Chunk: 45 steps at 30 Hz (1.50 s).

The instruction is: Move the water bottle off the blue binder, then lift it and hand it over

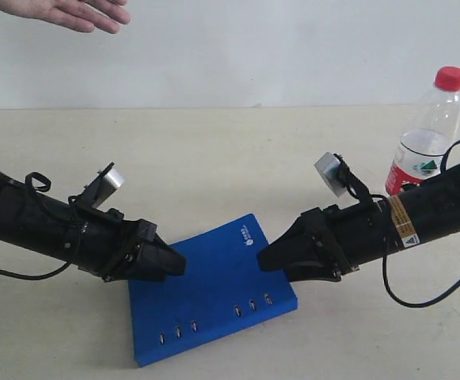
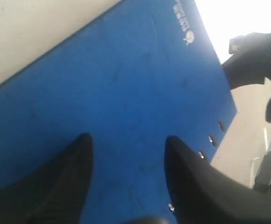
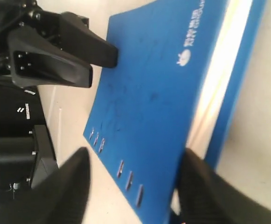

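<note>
The water bottle (image 1: 427,134) stands straight up on the worktop (image 1: 230,158), red cap on top. It is off the blue binder (image 1: 214,293) and well apart from it, past the binder's logo corner and behind the right arm.

The binder's long side runs from one tool to the other. Its edge with six small slots (image 1: 178,332) faces the camera.

The left tool (image 2: 128,139) is spread wide over the blue cover and holds nothing. The right tool (image 3: 135,153) is wide apart too, with the binder's edge between its fingers.

The worktop is pale beige, with a white wall (image 1: 293,47) behind it. A bare hand (image 1: 75,14) hangs far beyond the binder.

The binder's white logo (image 1: 248,235) and the bottle's label are too small to read.
</note>
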Each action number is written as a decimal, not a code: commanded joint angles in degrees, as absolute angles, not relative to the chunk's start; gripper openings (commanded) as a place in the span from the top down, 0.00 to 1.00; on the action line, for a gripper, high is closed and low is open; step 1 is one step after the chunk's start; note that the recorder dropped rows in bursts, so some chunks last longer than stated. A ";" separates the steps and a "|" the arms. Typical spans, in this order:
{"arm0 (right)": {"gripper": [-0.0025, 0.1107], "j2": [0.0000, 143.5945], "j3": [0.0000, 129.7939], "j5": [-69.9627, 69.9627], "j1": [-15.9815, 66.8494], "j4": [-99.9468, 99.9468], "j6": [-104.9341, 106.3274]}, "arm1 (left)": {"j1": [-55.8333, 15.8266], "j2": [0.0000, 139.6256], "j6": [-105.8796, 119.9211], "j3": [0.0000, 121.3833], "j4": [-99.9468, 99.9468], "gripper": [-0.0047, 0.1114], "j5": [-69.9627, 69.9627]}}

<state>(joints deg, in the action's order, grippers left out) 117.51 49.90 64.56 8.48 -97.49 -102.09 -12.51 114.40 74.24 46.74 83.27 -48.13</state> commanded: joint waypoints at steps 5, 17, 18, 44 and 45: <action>0.82 111.89 50.74 69.96 9.37 -99.95 -103.48 | -13.19 115.73 79.24 45.92 82.65 0.56 -51.85; 0.98 108.90 50.74 69.96 18.36 -99.95 -99.45 | -13.19 115.73 89.61 45.92 90.80 0.56 -65.78; 0.98 108.81 50.74 69.96 18.47 -99.95 -99.45 | -13.19 115.73 89.61 45.92 90.88 0.56 -65.67; 0.98 108.55 52.25 69.96 18.81 -90.08 -99.73 | -18.58 115.73 91.58 45.92 91.02 0.56 -65.81; 0.98 108.55 52.25 69.96 18.81 -90.22 -99.73 | -19.00 115.73 92.09 45.92 91.02 0.56 -65.81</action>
<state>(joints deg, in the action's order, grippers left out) 109.62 50.36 63.87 17.73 -99.56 -101.58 -15.32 115.09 90.64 46.18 93.07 -65.74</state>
